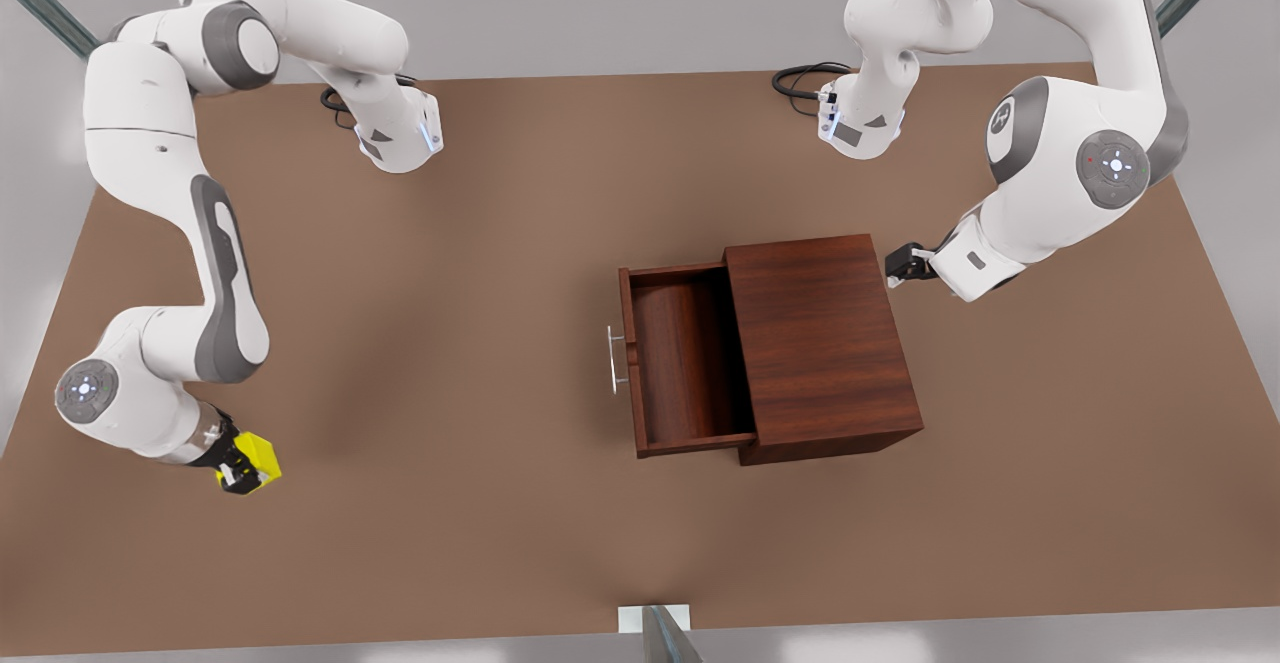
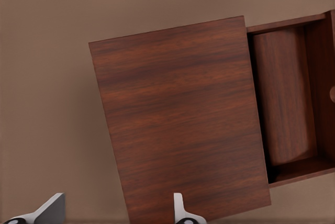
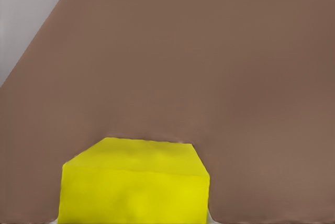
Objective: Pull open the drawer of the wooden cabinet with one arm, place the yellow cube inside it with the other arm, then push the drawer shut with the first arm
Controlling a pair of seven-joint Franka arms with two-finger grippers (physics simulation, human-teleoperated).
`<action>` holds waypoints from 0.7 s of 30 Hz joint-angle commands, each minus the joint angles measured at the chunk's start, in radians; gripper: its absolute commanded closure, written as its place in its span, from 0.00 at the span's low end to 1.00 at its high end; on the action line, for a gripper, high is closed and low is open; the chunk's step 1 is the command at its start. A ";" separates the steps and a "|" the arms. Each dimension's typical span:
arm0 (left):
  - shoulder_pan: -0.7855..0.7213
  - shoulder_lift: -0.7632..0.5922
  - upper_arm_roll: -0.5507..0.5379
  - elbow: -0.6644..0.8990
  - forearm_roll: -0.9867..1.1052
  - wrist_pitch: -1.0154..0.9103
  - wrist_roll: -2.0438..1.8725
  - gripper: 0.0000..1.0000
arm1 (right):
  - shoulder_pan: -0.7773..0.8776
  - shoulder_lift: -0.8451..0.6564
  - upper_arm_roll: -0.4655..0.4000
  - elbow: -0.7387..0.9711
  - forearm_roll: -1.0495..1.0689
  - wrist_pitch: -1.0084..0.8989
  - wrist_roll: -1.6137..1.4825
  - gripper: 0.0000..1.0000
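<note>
The wooden cabinet (image 1: 820, 343) (image 2: 178, 119) stands right of centre on the table. Its drawer (image 1: 685, 358) (image 2: 285, 98) is pulled out toward the front view's left, its inside bare and its silver handle (image 1: 615, 360) at the front. My left gripper (image 1: 905, 263) (image 2: 115, 216) hovers open by the cabinet's back edge, on the side away from the drawer, holding nothing. Near the front view's lower left, my right gripper (image 1: 238, 465) is shut on the yellow cube (image 1: 257, 453) (image 3: 133, 187), far from the cabinet.
The brown table (image 1: 450, 343) spreads wide between the cube and the drawer. Both arm bases (image 1: 395, 138) (image 1: 860, 123) and black cables (image 1: 800, 78) sit at the back edge. A small white and grey fixture (image 1: 655, 628) juts at the near edge.
</note>
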 commanded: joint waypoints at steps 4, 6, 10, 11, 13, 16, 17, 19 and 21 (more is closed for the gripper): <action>0.000 0.001 -0.001 0.002 0.001 -0.001 0.027 0.00 | 0.181 -0.007 -0.001 0.153 0.033 -0.346 0.481 0.39; 0.000 0.001 0.000 0.002 0.001 -0.001 0.025 0.00 | 0.257 -0.007 0.002 0.188 0.051 -0.358 0.644 0.39; 0.000 0.001 0.000 0.002 0.001 -0.001 0.027 0.00 | 0.324 -0.009 0.165 0.237 0.044 -0.389 0.900 0.39; 0.000 0.001 0.000 0.002 0.001 -0.001 0.027 0.00 | 0.393 -0.008 0.165 0.257 0.044 -0.372 0.966 0.39; 0.000 0.001 -0.001 0.002 0.001 -0.001 0.025 0.00 | 0.479 -0.007 0.166 0.275 0.047 -0.362 1.020 0.38; 0.000 0.001 -0.001 0.002 0.001 -0.001 0.025 0.00 | 0.568 -0.003 0.172 0.291 0.051 -0.308 1.096 0.37; 0.000 0.001 -0.001 0.002 0.001 -0.001 0.027 0.00 | 0.602 -0.001 0.172 0.291 0.051 -0.279 1.152 0.37; 0.000 0.001 -0.001 0.002 0.001 -0.001 0.025 0.00 | 0.645 0.006 0.174 0.291 0.050 -0.222 1.264 0.37; 0.000 0.001 -0.001 0.002 0.001 -0.001 0.027 0.00 | 0.691 0.028 0.172 0.291 0.045 -0.179 1.345 0.37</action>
